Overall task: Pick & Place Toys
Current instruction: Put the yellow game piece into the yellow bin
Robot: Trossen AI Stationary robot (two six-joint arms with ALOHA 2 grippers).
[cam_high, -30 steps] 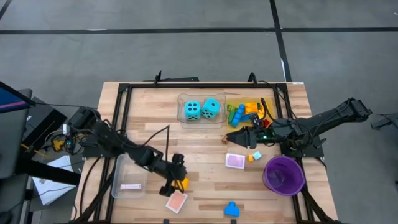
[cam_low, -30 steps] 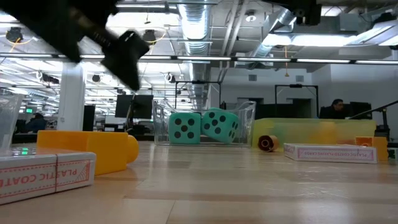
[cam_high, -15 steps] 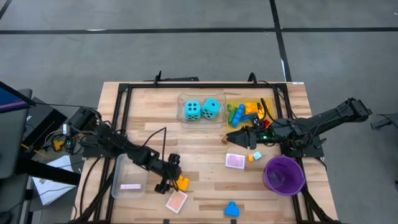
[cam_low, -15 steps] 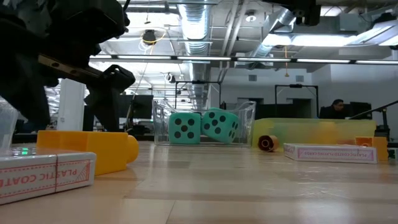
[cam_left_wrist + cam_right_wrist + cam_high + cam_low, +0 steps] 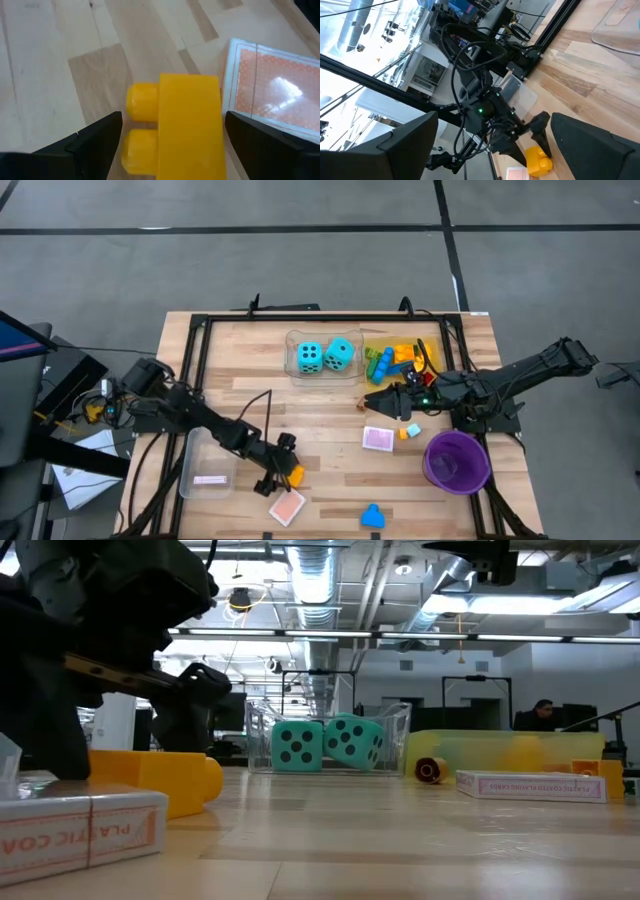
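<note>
From above, the left gripper (image 5: pixel 284 476) is seen lowered at the near middle of the tabletop (image 5: pixel 330 420), its fingers spread to either side of a yellow brick (image 5: pixel 294 476). An orange tile (image 5: pixel 287 506) lies just beside it. The two turquoise dice (image 5: pixel 325 355) sit in a clear tray (image 5: pixel 293 358) at the far side, next to a yellow tray (image 5: pixel 428 350) filled with bricks. The right gripper (image 5: pixel 372 402) is parked with spread fingers in front of the yellow tray, near a pink tile (image 5: pixel 378 438) and the purple bowl (image 5: pixel 457 461).

At tabletop height, the yellow brick (image 5: pixel 155 778) is shown resting flat on the wood, with dark fingers (image 5: pixel 200 705) standing down around it.

In the left wrist view, the brick (image 5: pixel 180 125) is framed between both fingers (image 5: pixel 95 137), not yet pinched.

In the right wrist view, the left arm and the brick (image 5: pixel 539 159) are seen close together.

The step in hand is judged to be the grasp of the yellow brick. A closing of the fingers is called for next, then a lift.
</note>
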